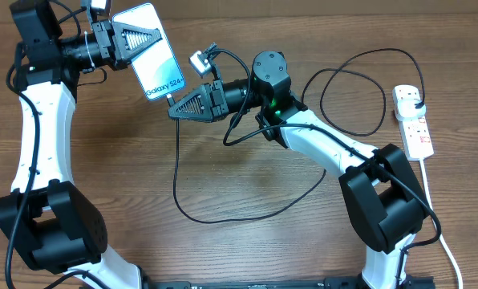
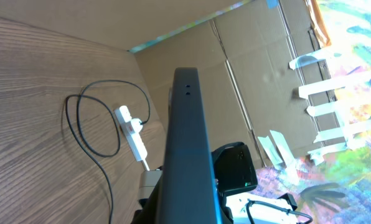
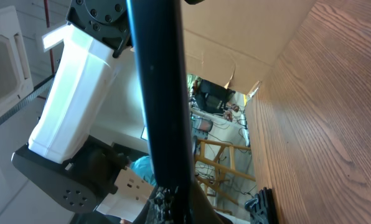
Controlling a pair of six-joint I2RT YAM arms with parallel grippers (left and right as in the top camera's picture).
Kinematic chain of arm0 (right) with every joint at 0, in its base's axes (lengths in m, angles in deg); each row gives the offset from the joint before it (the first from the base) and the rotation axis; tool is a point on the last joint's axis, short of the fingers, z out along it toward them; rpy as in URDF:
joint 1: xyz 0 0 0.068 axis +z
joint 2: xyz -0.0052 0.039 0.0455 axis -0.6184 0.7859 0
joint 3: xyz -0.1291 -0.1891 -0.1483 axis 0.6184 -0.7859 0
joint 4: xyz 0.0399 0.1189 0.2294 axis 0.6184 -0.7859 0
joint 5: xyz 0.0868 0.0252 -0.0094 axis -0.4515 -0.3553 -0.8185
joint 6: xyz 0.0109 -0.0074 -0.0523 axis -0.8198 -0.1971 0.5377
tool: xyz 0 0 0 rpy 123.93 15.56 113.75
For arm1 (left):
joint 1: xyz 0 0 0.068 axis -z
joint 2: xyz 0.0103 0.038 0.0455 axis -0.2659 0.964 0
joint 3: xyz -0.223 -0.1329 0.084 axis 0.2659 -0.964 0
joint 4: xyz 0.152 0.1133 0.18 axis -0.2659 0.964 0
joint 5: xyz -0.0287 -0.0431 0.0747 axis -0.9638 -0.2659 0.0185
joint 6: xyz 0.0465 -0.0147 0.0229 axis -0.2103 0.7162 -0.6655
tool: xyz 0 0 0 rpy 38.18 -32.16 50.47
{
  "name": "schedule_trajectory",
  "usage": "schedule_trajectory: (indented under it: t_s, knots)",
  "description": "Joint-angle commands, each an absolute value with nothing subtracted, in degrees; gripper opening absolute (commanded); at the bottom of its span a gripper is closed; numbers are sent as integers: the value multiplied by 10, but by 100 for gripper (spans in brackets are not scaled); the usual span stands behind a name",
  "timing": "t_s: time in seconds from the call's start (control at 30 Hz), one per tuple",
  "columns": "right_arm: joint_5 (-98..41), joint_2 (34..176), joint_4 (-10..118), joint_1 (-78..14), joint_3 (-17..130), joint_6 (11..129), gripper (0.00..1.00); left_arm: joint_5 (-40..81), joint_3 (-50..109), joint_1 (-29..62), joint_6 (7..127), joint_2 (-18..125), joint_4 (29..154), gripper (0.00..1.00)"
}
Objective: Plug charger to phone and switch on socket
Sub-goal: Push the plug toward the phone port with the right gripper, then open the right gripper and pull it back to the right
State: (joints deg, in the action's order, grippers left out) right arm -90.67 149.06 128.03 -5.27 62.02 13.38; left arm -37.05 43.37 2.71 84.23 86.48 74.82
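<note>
The phone has a bright cyan-blue screen and is held off the table at the top left, tilted. My left gripper is shut on its upper part. In the left wrist view the phone shows edge-on as a dark bar. My right gripper is shut on the charger's connector tip at the phone's lower end; the joint itself is hidden. The charger cable loops over the table to a white plug in the white socket strip. The phone's edge also fills the right wrist view.
The wooden table carries two cable loops, one in front of the right arm and one beside the strip. The strip's white cord runs toward the front right. Cardboard walls stand behind the table.
</note>
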Motion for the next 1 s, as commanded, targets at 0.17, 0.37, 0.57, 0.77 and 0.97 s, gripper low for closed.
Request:
schedule_trajectory:
  t_s: [0.17,0.37,0.57,0.77,0.97]
  knots:
    - [-810,1485,1284,-68,629,147,4,-422,443,48,860,862,754,4]
    - [-800,1485,1284,-68,629,157,4,-422,443,54,859,862,753,5]
    - [-794,1485,1260,-68,629,179,4,-422,443,54,868,862,753,4]
    - [-794,1485,1260,-68,629,181,4,-423,443,54,868,862,753,4]
    - [-797,1485,1257,-68,629,181,16,-422,443,54,867,862,753,4]
